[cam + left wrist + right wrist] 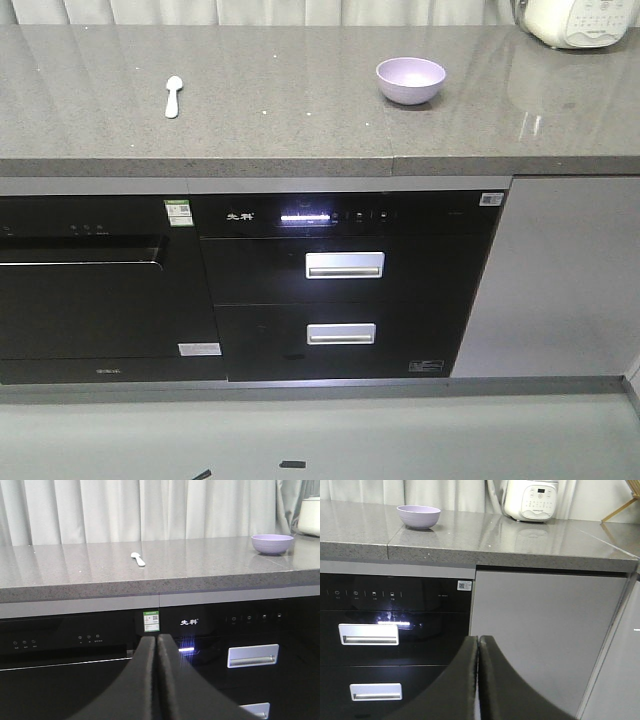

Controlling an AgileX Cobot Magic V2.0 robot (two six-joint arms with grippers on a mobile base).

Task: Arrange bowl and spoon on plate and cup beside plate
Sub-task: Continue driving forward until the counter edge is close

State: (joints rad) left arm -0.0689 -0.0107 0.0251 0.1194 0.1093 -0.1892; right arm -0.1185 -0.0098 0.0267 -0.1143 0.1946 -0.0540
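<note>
Though flat, spoon (172, 97): handle frontward.

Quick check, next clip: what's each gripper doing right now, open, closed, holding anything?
Left gripper: closed, fingers pressed together, holding nothing.
Right gripper: closed, fingers pressed together, holding nothing.

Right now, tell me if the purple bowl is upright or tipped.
Upright: the bowl sits on its base on the counter, rim level, mouth facing up, nothing visible inside.
</note>
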